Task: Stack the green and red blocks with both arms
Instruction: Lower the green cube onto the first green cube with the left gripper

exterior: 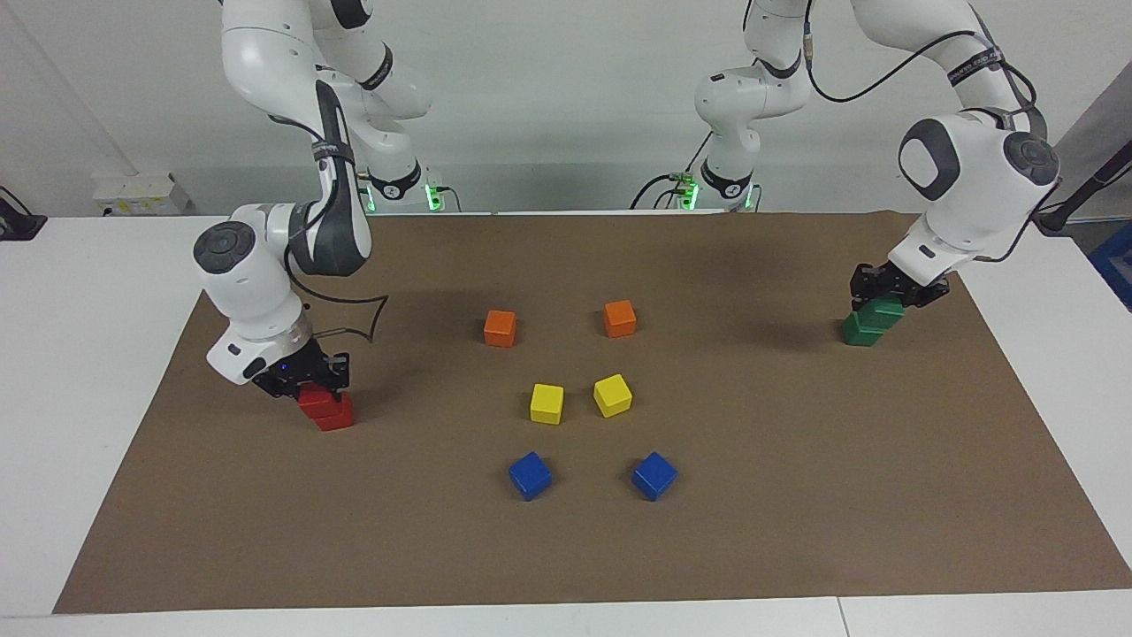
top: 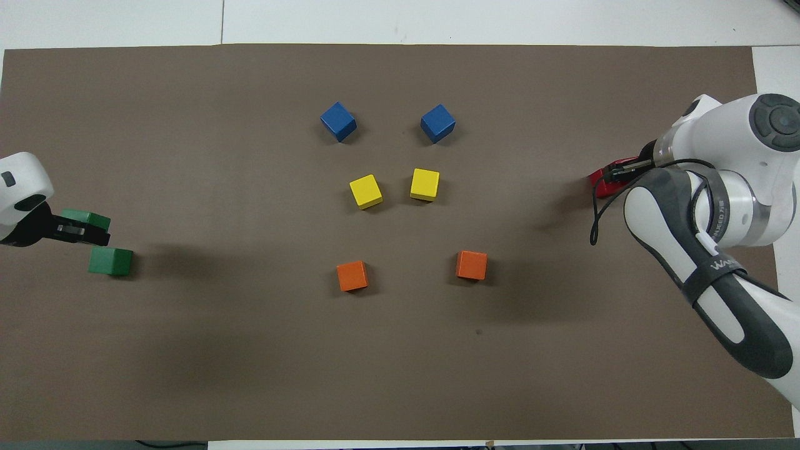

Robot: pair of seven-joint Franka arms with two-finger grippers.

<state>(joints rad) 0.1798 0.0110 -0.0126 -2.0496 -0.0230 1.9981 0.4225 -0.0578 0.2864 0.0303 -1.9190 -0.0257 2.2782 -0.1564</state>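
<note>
Left claw (exterior: pixel 893 296): grips upper green block (exterior: pixel 882 311) over lower green block (exterior: pixel 864 331); offset, may topple.
Right claw (exterior: pixel 305 379): grips upper red block (exterior: pixel 316 400) on lower red block (exterior: pixel 336 413); release could nudge it.

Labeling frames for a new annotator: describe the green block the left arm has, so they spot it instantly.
Start at the brown mat and go to the left arm's end of the table. There the left gripper is over a green block lying on the mat. The upper green block is the one between its fingers; it is the only green cube not lying on the mat.
</note>
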